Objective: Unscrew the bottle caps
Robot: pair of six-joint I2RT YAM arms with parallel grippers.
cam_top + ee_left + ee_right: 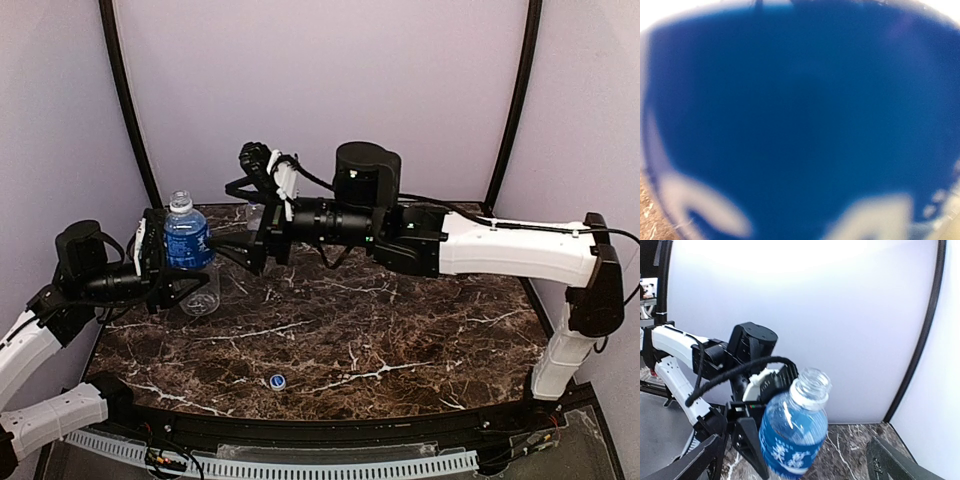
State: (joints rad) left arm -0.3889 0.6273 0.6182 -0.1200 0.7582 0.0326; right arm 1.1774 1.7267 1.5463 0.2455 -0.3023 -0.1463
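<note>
Left gripper (165, 265) clamps blue-label bottle (187, 240), neck bare; blue cap (276, 381) lies lower centre; right gripper (790, 466) spread, empty; other bottles' status unclear.

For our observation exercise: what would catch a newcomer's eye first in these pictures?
The uncapped blue-labelled bottle sits gripped in the left gripper at the left side of the table. The right gripper, jaws wide open, reaches across beside it. A small blue cap lies alone near the front edge.

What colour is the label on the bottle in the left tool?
Blue with white lettering. The bottle label shows best in the right wrist view.
</note>
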